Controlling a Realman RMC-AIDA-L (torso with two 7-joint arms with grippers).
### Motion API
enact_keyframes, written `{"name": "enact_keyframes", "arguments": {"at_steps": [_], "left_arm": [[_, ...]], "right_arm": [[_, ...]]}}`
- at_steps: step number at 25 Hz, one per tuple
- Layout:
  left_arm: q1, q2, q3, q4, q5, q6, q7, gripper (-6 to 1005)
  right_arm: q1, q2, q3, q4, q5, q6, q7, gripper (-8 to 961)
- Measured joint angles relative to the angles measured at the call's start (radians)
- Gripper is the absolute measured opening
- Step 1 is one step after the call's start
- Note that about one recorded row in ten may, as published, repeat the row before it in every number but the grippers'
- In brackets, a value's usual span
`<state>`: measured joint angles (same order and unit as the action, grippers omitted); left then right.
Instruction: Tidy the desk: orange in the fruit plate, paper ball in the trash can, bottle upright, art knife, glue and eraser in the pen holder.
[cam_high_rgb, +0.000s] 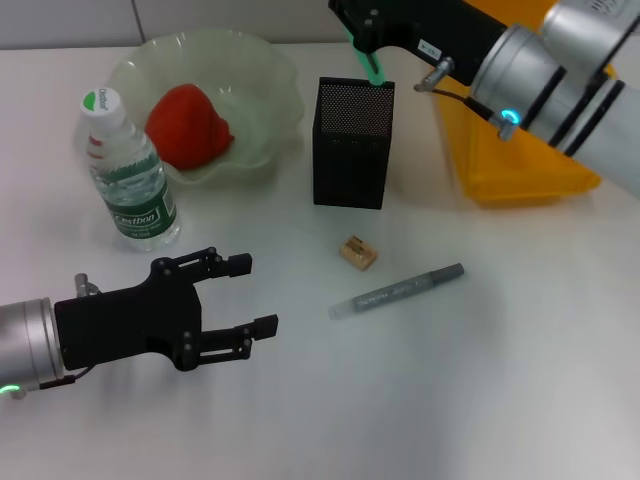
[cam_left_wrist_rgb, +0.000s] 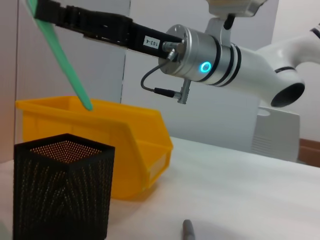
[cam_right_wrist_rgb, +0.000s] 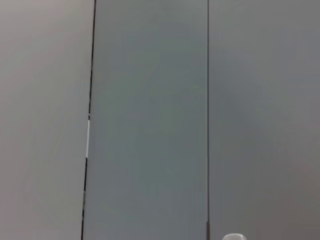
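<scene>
The right hand (cam_high_rgb: 368, 52) hangs above the tall square black metal mesh pen holder (cam_high_rgb: 351, 142), its fingers clamped on the slim mint-green art knife (cam_high_rgb: 372, 68). The knife slants downward with its lower end just over the holder's open top; in the left wrist view it has not yet entered the box (a clear gap separates tip and rim). Behind and to the right of the holder sits the big bright yellow rectangular plastic trash can (cam_high_rgb: 520, 160), partly covered by the right arm.

The left hand (cam_high_rgb: 245, 295) rests low over the near left part of the plain white bench (cam_high_rgb: 480, 380), fingers spread wide and holding nothing, pointing toward the middle of the bench.

The slim grey pen-like glue stick (cam_high_rgb: 398, 291) lies flat near the centre, well in front of the holder. The tiny tan-beige rectangular eraser (cam_high_rgb: 358, 253) lies between the glue stick and the holder, touching neither.

At the far left, the lumpy orange-red orange (cam_high_rgb: 188, 126) sits inside the large translucent pale green fruit plate (cam_high_rgb: 262, 62) with the wavy rim. The small clear plastic water bottle (cam_high_rgb: 127, 180) with green label and white cap stands upright just in front of the plate's left edge.

The right wrist view shows only grey wall panels.
</scene>
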<state>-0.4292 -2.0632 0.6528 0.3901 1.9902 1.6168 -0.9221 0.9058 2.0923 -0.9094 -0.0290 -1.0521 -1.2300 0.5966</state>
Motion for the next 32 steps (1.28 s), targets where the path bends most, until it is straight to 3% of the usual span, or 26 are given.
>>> {"name": "enact_keyframes", "arguments": {"at_steps": [22, 32], "left_arm": [[0.007, -0.004, 0.008, -0.012, 0.013, -0.032, 0.035, 800], [0.007, -0.006, 0.015, -0.027, 0.013, -0.026, 0.052, 800]], "right_arm": [[0.019, 0.000, -0.047, 0.014, -0.013, 0.089, 0.040, 183], [0.062, 0.000, -0.065, 0.026, -0.025, 0.160, 0.045, 183]]}}
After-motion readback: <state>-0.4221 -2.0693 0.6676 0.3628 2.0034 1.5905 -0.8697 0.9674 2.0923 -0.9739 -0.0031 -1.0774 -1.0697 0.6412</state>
